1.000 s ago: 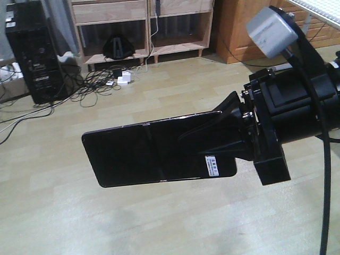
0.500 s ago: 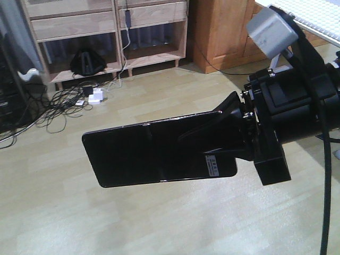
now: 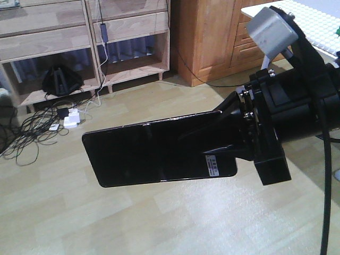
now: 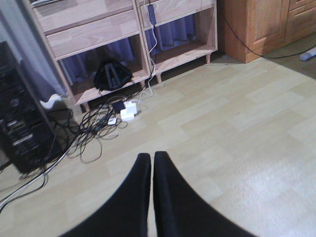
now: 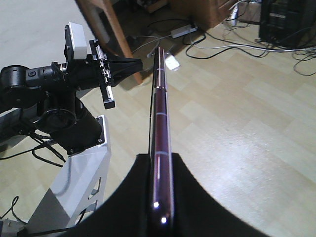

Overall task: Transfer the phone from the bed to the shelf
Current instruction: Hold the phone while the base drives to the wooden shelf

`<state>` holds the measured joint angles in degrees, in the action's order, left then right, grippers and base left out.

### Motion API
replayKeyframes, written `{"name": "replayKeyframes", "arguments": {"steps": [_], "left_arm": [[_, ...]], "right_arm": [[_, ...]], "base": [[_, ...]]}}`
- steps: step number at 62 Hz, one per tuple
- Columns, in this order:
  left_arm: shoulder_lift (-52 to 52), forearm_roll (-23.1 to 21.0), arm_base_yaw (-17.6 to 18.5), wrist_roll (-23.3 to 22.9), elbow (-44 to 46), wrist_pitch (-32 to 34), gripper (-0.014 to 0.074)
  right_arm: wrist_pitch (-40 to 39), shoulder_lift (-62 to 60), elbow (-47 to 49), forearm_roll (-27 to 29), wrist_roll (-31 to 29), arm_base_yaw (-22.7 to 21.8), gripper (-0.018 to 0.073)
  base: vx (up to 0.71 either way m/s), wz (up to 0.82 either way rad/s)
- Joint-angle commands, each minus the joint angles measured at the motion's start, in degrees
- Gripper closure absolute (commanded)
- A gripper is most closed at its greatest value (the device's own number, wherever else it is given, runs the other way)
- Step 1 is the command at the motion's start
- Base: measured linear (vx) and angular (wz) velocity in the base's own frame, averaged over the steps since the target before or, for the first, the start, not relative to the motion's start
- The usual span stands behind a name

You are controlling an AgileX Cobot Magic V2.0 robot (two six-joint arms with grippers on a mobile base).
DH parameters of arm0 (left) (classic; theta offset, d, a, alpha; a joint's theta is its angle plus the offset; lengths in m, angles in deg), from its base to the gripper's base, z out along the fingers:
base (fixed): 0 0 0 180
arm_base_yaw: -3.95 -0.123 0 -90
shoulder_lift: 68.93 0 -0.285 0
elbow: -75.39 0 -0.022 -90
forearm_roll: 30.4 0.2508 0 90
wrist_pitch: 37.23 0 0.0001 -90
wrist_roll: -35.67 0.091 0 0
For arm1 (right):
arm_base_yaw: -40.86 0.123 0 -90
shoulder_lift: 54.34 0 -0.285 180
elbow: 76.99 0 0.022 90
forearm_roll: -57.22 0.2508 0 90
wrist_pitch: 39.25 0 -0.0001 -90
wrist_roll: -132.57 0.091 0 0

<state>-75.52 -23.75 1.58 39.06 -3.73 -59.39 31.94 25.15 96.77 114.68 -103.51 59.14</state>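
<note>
One thin, stiff slab like this phone (image 3: 154, 151) is probably light but slick and breakable. Its glossy faces give pads little friction, so a firm pinch across the flat faces near one short end, as here, seems the safest hold. The right gripper (image 3: 191, 138) clamps that end beside the white barcode sticker (image 3: 211, 166), with most of the length cantilevered in mid-frame above the laminate floor (image 3: 159, 223). The slab looks glossy black, with a faint middle crease and, edge-on in the right wrist view, a pinkish rim. The left gripper (image 4: 151, 165) has its fingers pressed together on nothing. The shelf (image 3: 45, 43) stands upper left, well apart.
</note>
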Motion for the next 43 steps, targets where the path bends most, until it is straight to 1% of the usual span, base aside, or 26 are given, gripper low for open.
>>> {"name": "replayKeyframes", "arguments": {"steps": [1,43], "left_arm": [[0.42,-0.09,-0.04,0.0,-0.26,4.2,0.0595],[0.42,-0.09,-0.04,0.0,-0.26,4.2,0.0595]], "right_arm": [[1.99,-1.46,1.5,4.5,-0.51,0.03,0.0561],[1.99,-1.46,1.5,4.5,-0.51,0.03,0.0561]], "base": [[0.49,-0.09],[0.49,-0.11]]}}
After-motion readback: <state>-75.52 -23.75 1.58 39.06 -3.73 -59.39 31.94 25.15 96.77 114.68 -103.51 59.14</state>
